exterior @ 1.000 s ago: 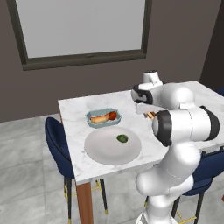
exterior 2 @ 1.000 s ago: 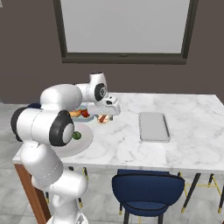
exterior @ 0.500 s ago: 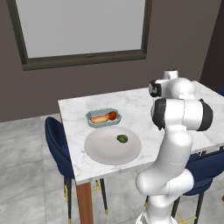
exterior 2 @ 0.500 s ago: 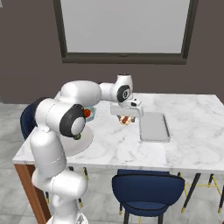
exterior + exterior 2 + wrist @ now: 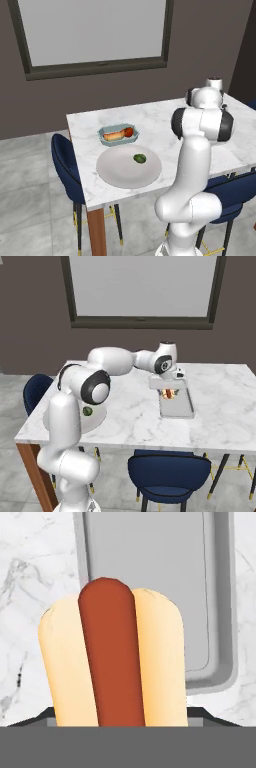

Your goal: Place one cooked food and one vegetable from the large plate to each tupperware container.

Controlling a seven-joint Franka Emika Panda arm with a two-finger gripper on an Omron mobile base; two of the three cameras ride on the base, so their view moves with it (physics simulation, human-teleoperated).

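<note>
Above the grey tupperware container [image 5: 150, 587], the gripper [image 5: 170, 392] carries a hot dog [image 5: 112, 657].

From left to right on the marble table [image 5: 220, 406]: the blue-green tupperware container [image 5: 118, 134] already holds a hot dog and a red vegetable; the large plate [image 5: 120, 172] retains one green vegetable [image 5: 139, 158]; the grey container sits empty, well apart. The jaws are clamped across the bun. Judged light, soft and easily crushed, it is best held mid-length. Nothing appears to obstruct the descent.

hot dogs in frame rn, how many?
2. One hot dog lies in the blue-green tub beside a tomato. The other hot dog is held in the pincer above the grey tub.
</note>
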